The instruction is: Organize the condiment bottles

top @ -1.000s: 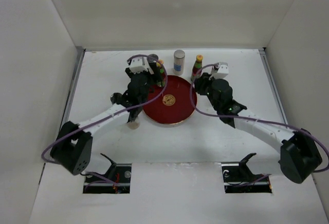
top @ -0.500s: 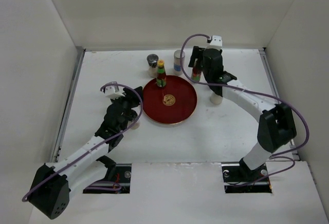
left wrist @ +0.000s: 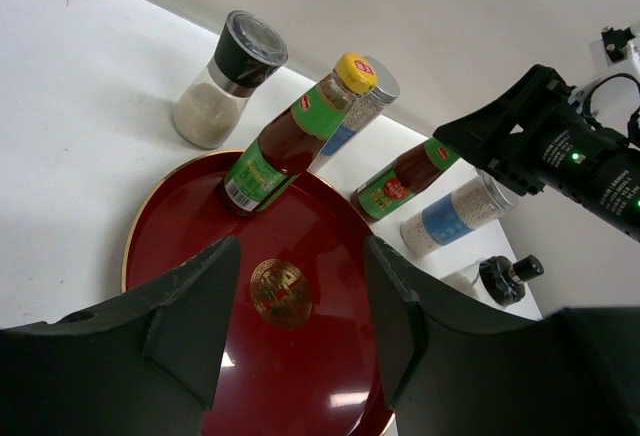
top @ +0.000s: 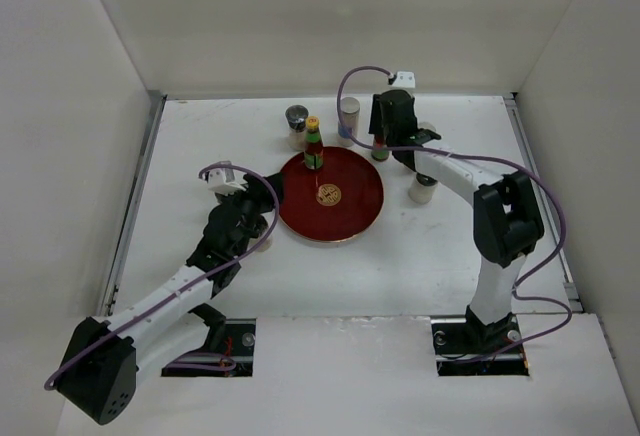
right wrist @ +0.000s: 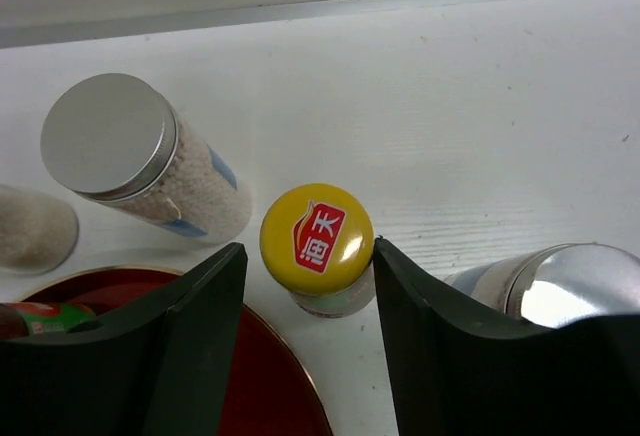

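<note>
A yellow-capped sauce bottle (top: 313, 146) (left wrist: 290, 141) stands on the back of the round red tray (top: 345, 218). A second sauce bottle (right wrist: 316, 239) (left wrist: 398, 182) stands on the table behind the tray. My right gripper (top: 383, 142) (right wrist: 310, 296) is open astride its yellow cap, the right finger touching it and a gap on the left. My left gripper (top: 265, 196) (left wrist: 302, 296) hangs open and empty at the tray's left edge. Two blue-banded shakers (right wrist: 135, 161) (left wrist: 455, 221) flank the second bottle. A dark-lidded jar (top: 297, 124) (left wrist: 225, 81) stands back left.
Another dark-lidded jar (top: 422, 189) (left wrist: 505, 278) stands right of the tray under my right arm. A small pale jar (top: 262, 243) shows beside my left arm. White walls close the table at the back and both sides.
My left gripper has let go of the sauce bottle on the tray and drawn back to the tray's left. The right gripper has lowered and come over the second sauce bottle's cap.
</note>
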You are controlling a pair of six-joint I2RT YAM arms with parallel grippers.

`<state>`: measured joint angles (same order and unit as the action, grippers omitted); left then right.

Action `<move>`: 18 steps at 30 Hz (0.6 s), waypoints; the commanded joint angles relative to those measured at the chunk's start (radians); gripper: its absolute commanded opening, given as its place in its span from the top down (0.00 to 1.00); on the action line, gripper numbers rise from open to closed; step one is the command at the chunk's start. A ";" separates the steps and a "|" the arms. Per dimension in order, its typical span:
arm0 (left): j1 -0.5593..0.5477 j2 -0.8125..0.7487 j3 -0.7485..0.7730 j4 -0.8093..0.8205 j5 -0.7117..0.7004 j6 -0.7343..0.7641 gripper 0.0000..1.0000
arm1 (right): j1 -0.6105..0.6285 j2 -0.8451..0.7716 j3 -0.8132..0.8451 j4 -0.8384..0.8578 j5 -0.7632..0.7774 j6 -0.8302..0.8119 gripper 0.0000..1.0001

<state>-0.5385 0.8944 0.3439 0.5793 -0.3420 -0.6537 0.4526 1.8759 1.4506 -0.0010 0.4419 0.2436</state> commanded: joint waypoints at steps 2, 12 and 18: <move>0.001 -0.002 -0.005 0.079 0.021 -0.011 0.50 | -0.018 0.009 0.064 0.105 0.017 -0.058 0.46; 0.004 0.043 0.000 0.099 0.032 -0.009 0.50 | -0.012 -0.093 0.004 0.228 0.035 -0.124 0.67; 0.007 0.047 0.001 0.100 0.031 -0.007 0.50 | 0.033 -0.233 -0.055 0.254 0.029 -0.130 0.68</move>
<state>-0.5369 0.9440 0.3412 0.6117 -0.3237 -0.6559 0.4503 1.8057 1.3754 0.0677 0.4526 0.1303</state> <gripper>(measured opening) 0.501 0.459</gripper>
